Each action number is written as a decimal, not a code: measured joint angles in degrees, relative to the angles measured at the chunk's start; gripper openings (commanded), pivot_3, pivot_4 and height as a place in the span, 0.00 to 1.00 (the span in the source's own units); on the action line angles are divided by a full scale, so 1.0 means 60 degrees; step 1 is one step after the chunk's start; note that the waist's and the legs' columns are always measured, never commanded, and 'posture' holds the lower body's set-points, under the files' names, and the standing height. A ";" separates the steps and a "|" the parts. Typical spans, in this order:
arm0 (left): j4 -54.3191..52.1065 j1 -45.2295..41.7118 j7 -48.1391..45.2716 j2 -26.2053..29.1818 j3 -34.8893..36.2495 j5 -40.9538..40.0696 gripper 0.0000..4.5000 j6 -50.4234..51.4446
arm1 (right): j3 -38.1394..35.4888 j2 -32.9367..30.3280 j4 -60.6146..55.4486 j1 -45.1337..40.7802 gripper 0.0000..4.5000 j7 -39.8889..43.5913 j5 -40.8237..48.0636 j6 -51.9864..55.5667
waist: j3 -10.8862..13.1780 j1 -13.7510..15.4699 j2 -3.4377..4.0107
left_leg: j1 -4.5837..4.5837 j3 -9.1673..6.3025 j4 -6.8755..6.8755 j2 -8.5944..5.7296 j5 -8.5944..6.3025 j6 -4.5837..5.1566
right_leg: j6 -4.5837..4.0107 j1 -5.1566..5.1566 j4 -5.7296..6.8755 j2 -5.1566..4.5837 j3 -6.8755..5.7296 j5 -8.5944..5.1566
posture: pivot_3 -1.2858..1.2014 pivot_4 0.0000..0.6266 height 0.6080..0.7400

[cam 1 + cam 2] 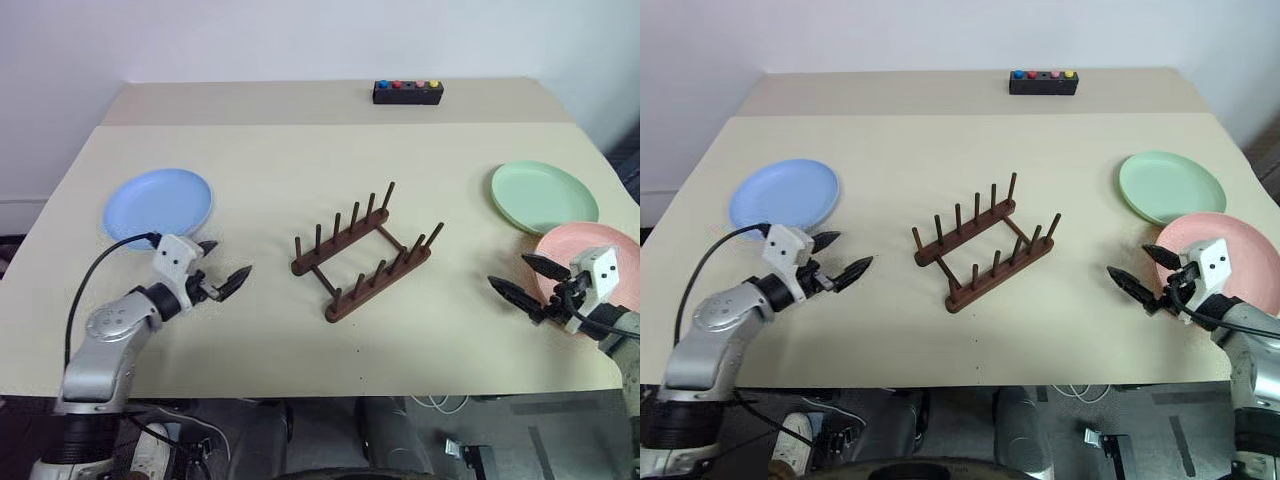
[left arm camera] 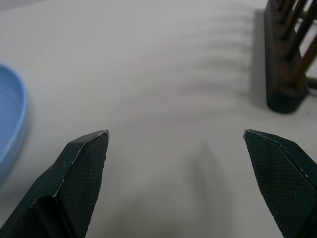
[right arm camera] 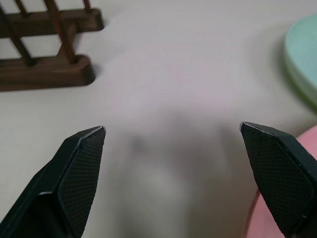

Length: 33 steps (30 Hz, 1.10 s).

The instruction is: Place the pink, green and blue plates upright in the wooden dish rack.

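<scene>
Plates first: from my remote seat I see all three lying flat on the beige table (image 1: 300,150), none in the rack. The blue plate (image 1: 158,204) sits on the robot's left side, the green plate (image 1: 543,196) on its right, and the pink plate (image 1: 590,262) just nearer than the green one, the two rims close together (touching or merely close, I cannot tell at this angle).

I find the wooden dish rack (image 1: 365,256) at the middle of the table, set at a diagonal, its two rows of upright pegs carrying nothing.

My left gripper (image 1: 222,268) hovers between the blue plate and the rack, pointing toward the rack; its jaws are spread wide and hold nothing. In the left wrist view the bare table lies between the two fingers (image 2: 81,168), with the blue rim off to one side and the rack's end to the other.

My right gripper (image 1: 520,280) hangs at the pink plate's inner edge, aimed toward the rack, jaws likewise spread wide with nothing between them.

A small black box with coloured buttons (image 1: 408,92) rests at the far side of the table.
</scene>
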 measured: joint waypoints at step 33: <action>-0.1775 0.0103 -0.1062 -0.0238 -0.3519 0.0638 1.00 0.1012 | 0.0404 0.0338 -0.3449 0.1171 0.99 -0.0333 0.0387 0.1248 | -0.0008 0.0039 0.0013 | 0.0010 0.0001 0.0004 0.0001 -0.0001 0.0000 | -0.0030 0.0020 -0.0008 0.0001 0.0003 -0.0018 | 0.52 0.24 1.00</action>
